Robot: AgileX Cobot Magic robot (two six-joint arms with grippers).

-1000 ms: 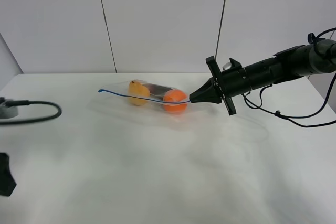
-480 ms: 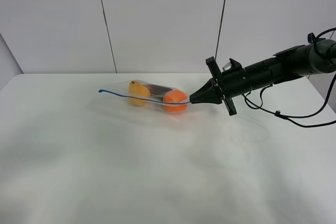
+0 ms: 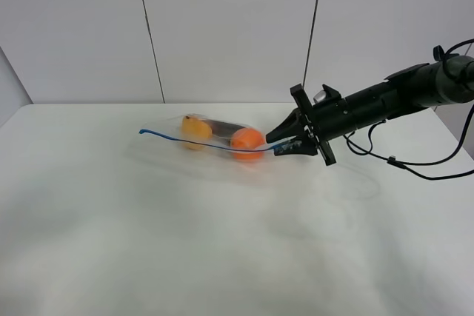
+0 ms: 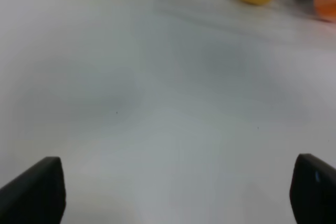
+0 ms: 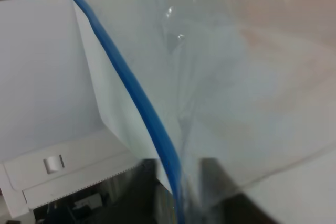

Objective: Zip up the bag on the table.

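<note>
bag (image 3: 215,137) lies in the upper middle of the exterior frame on the white tabletop (image 3: 222,242), two orange fruits (image 3: 247,141) showing through the clear plastic and the blue zip strip (image 3: 200,142) running along its near edge. the right tool (image 3: 285,140) sits at the bag's right end with its jaws parted around the strip, not pinching it. likely risk: with no clamp the strip may slip out, or a pull may drag the light bag sideways, since nothing pins its far end. right arm reaches in low from the right, nearly level. left tool (image 4: 173,192) hangs spread wide over bare tabletop, well apart from the bag.
</note>
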